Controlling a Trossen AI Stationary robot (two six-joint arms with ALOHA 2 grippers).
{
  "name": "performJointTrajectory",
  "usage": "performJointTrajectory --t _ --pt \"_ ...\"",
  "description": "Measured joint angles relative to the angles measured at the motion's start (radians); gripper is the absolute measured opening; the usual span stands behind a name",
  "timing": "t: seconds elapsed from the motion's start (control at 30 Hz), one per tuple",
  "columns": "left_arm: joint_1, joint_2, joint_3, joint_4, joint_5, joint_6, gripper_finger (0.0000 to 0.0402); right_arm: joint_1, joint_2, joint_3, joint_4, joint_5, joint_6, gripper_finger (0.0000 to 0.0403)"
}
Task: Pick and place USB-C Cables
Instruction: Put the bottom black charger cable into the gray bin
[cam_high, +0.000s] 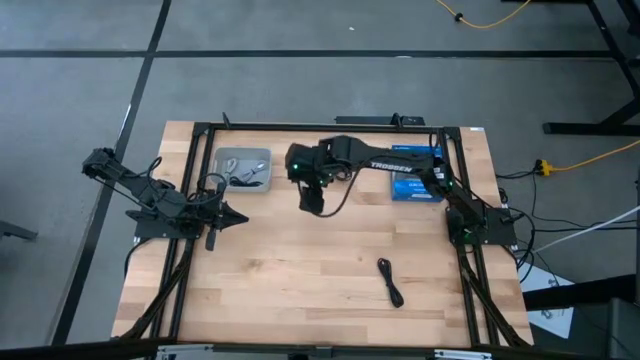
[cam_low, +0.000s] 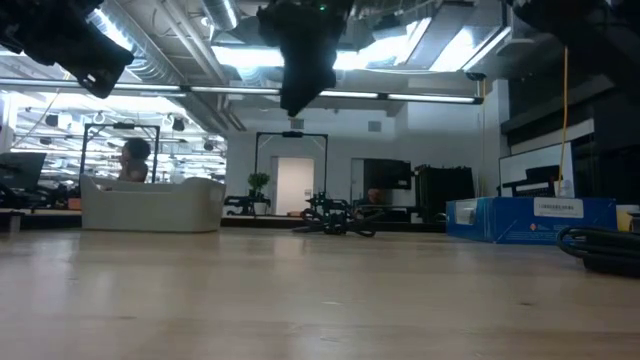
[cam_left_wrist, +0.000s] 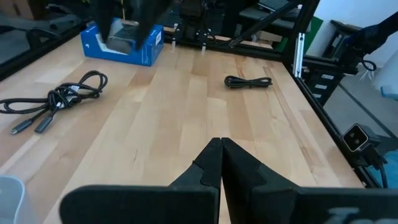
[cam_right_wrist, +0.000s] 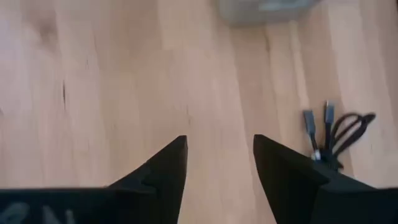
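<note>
A black cable bundle (cam_right_wrist: 336, 137) lies on the table under my right gripper (cam_high: 312, 203), which hangs open and empty above it. The bundle also shows in the low view (cam_low: 335, 220) and the left wrist view (cam_left_wrist: 62, 99). A second black cable (cam_high: 390, 282) lies near the table's front right; it also shows in the left wrist view (cam_left_wrist: 249, 81). The grey tray (cam_high: 262, 152) at the far left holds some cables (cam_high: 243, 172). My left gripper (cam_high: 212, 240) is shut and empty at the table's left side.
The blue box (cam_high: 415, 185) lies at the far right, partly under my right arm; it also shows in the low view (cam_low: 530, 218). Bare wood stretches across the table's middle and front. A black frame runs along the table's edges.
</note>
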Motion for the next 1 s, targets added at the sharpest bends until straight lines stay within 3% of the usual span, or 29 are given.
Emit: performJointTrajectory --t 0.47,1.0 --pt "0.0 0.0 0.0 0.0 0.001 0.011 0.0 0.061 -0.001 -0.105 -0.083 -0.001 0.009 0.0188" --pt "0.0 0.0 0.0 0.003 0.005 0.011 0.0 0.06 -0.032 -0.106 -0.216 0.001 -0.007 0.0188"
